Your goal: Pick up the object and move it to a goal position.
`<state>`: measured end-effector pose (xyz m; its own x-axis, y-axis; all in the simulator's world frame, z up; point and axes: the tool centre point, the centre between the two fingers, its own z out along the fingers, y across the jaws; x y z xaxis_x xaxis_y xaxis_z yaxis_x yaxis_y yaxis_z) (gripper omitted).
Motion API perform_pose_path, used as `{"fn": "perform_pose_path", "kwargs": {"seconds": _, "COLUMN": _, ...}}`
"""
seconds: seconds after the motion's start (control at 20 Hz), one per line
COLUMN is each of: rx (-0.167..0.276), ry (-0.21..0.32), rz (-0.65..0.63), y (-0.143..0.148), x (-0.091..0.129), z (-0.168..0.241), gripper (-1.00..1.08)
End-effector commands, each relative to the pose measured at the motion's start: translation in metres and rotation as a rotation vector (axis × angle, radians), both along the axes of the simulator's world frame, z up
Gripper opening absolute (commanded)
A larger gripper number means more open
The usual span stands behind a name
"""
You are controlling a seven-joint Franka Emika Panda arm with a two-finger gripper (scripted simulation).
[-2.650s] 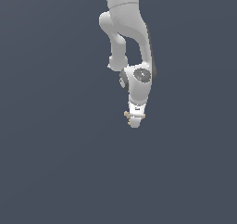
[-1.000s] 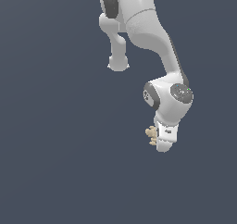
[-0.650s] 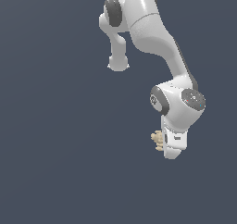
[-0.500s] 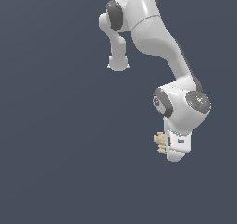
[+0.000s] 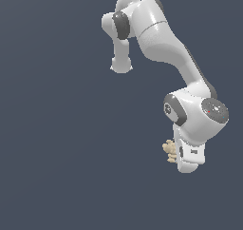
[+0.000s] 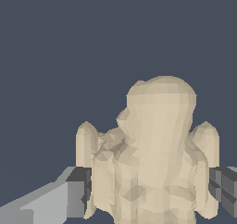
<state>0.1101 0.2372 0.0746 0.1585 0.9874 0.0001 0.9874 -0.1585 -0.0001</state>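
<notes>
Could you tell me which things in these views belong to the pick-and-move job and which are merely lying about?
Belonging to the job:
- the beige knobbly object, seen beside the gripper in the exterior view
- the gripper, its pads against the object's two sides

Lying about:
- nothing else shows; only a plain dark background

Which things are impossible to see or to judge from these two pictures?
- Exterior view: the gripper fingertips are hidden behind the white hand; the beige object is too small for its shape to show.
- Wrist view: the object's lower part is cut off by the picture edge.
- Neither view shows a goal marker.
</notes>
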Motion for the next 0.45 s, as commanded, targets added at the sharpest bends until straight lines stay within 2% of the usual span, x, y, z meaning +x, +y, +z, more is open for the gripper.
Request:
{"fn": "perform_pose_path", "kwargs": {"seconds": 0.0, "rx": 0.000, "ry": 0.000, "rz": 0.000, "y": 0.0023, "x": 0.0037, "z": 0.0010, "gripper": -1.00}}
{"fn": "perform_pose_path", "kwargs": {"seconds": 0.4, "rx": 0.000, "ry": 0.000, "rz": 0.000, "y": 0.0050, "x": 0.0078, "z": 0.0017, "gripper": -1.00}}
